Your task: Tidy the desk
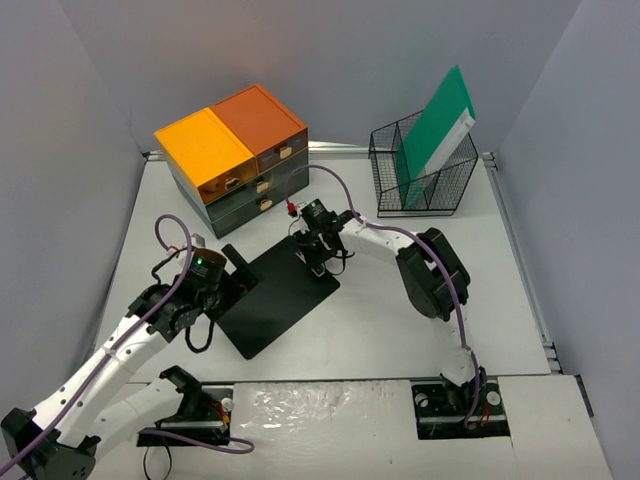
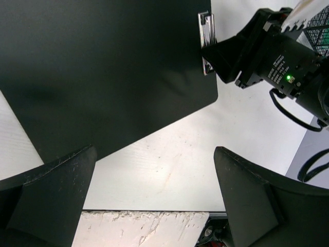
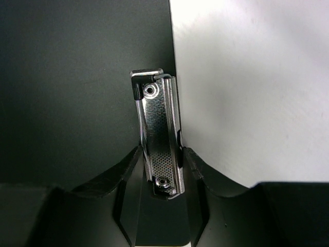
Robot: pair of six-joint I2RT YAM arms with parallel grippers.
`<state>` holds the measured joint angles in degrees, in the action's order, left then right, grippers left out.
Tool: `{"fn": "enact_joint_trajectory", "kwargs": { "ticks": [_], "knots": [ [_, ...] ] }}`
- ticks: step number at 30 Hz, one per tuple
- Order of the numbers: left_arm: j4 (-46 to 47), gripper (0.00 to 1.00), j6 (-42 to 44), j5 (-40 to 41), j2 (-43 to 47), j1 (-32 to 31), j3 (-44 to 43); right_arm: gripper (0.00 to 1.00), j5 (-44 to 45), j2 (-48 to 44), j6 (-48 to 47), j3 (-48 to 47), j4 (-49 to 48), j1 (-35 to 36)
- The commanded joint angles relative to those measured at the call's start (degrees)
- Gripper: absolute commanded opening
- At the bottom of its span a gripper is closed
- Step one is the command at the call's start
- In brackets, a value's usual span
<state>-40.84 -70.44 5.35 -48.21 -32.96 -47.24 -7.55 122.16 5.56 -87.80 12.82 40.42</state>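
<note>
A black clipboard lies flat on the white desk, its metal clip at its far right edge. My right gripper is shut on that clip, one finger pressed against each side; it also shows in the top view and in the left wrist view. My left gripper is open and empty. It hovers over the clipboard's left side, with bare desk between its fingers.
An orange-topped drawer unit stands at the back left. A black wire basket holding a green folder stands at the back right. A metal rail runs along the desk's right edge.
</note>
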Motion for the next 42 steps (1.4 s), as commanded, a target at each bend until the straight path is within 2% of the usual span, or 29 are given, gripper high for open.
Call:
{"fn": "enact_joint_trajectory", "kwargs": {
  "ticks": [1,20,21,24,26,32,42],
  "knots": [
    [2.83,0.97,1.18,-0.34,-0.99,-0.29,-3.49,0.13,2.48,-4.96,5.16,5.00,5.47,-0.55],
    [5.88,0.97,2.77,-1.85,-8.07,-0.35,-5.42,0.08,3.09,-16.97,16.42,19.62,5.47,-0.32],
    [6.05,0.97,2.83,-1.96,-8.48,-0.35,-5.59,0.10,3.32,-17.20,16.48,19.98,5.53,0.03],
    [6.76,0.97,2.68,-2.36,-9.19,-0.35,-5.58,0.29,4.95,-17.46,16.11,20.29,5.82,0.71],
    [7.09,0.97,2.59,-2.26,-9.26,-0.35,-5.58,0.36,5.60,-17.09,15.28,19.98,5.82,0.80],
    [6.84,0.97,2.52,-1.85,-8.93,-0.35,-5.51,0.43,6.52,-14.92,12.79,17.78,6.05,1.20],
    [6.65,0.97,2.24,-1.49,-8.74,-0.35,-5.32,0.43,9.76,-11.17,10.02,14.12,6.48,1.59]
  ]
}}
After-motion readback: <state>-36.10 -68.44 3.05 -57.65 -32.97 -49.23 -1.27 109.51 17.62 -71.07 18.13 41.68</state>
